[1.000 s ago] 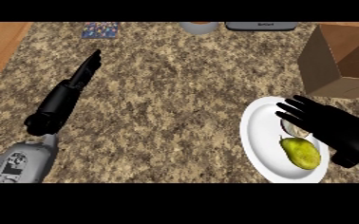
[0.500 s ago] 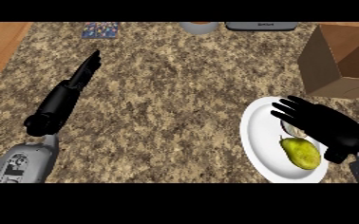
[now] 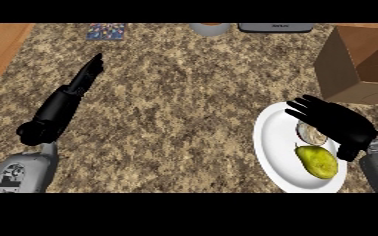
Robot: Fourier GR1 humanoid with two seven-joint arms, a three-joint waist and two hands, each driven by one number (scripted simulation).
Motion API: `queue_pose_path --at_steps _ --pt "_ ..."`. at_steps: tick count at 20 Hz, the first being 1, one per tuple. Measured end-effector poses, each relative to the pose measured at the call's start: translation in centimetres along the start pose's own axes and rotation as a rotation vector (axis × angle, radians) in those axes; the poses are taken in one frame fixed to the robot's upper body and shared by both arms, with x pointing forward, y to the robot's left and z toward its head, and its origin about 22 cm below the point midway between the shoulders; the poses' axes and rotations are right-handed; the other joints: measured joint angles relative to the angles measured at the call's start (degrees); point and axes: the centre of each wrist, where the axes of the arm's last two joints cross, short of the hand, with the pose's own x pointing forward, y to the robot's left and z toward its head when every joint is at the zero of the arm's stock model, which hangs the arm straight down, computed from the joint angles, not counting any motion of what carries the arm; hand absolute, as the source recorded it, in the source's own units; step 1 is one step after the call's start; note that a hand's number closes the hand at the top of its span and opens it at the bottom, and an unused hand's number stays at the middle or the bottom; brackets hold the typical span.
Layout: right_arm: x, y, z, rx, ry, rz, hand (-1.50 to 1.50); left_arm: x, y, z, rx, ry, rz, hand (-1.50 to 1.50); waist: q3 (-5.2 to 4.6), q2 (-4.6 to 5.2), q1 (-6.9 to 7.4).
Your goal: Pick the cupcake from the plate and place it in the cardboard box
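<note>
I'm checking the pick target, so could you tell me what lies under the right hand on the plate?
Under the right hand, a pale round item shows partly, probably the cupcake; most is covered. A pear lies beside it on the white plate.

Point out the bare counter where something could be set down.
Bare granite lies between the left robot hand and the plate. It is crowded on the plate, where the right robot hand covers the cupcake beside a pear, just below the cardboard box.

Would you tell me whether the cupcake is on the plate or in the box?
On the plate: the cupcake sits beside the pear.
</note>
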Motion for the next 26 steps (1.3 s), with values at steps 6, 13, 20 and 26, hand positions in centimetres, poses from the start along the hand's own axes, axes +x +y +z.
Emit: queue_pose_path --at_steps 6,13,20,26 --pt "-0.8 0.9 -0.2 -0.002 -0.083 0.033 1.50 -0.3 -0.6 -0.5 -0.001 0.000 -0.003 0.00 -0.03 -0.02 -0.04" --pt "-0.6 1.9 -1.8 -0.141 -0.151 0.095 1.50 -0.5 -0.5 0.1 0.006 0.007 -0.005 0.00 -0.29 -0.21 0.07" --pt "2.0 3.0 -1.9 -0.223 -0.335 0.037 1.50 -0.3 -0.2 -0.3 0.010 0.011 -0.008 0.00 -0.56 -0.54 -0.52" --pt "4.4 1.5 -0.2 -0.326 -0.505 -0.029 1.50 -0.7 0.1 0.3 0.024 0.024 -0.013 0.00 -1.01 -0.94 -1.37"
